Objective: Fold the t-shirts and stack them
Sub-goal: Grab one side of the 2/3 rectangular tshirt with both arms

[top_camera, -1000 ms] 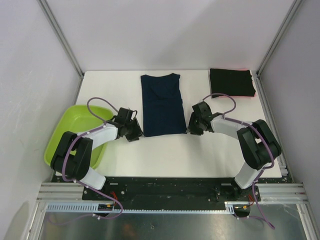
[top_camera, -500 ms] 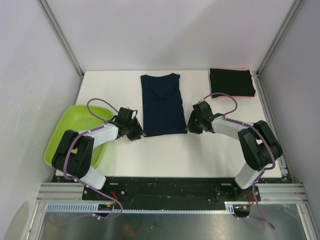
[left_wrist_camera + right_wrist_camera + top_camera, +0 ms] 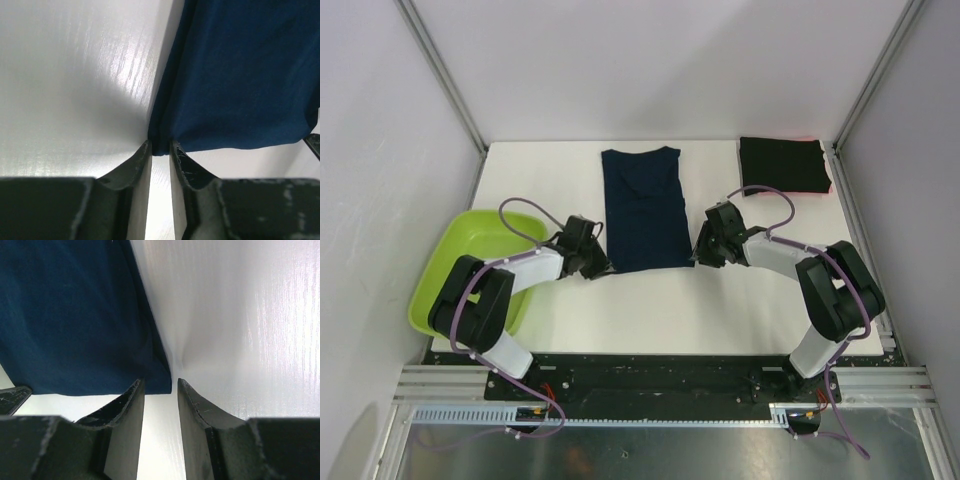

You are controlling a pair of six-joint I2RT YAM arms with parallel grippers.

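White table [image 3: 550,170] with navy t-shirt [image 3: 642,208] at centre, black t-shirt [image 3: 782,165] folded far right; left tool [image 3: 159,146] straddles the navy shirt's near-left corner, grip not discernible, and right tool [image 3: 160,382] stands parted at its near-right corner.

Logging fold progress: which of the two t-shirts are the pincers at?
The middle navy t-shirt: left pincer and right pincer sit at its near corners. The black t-shirt lies folded far right, away from both.
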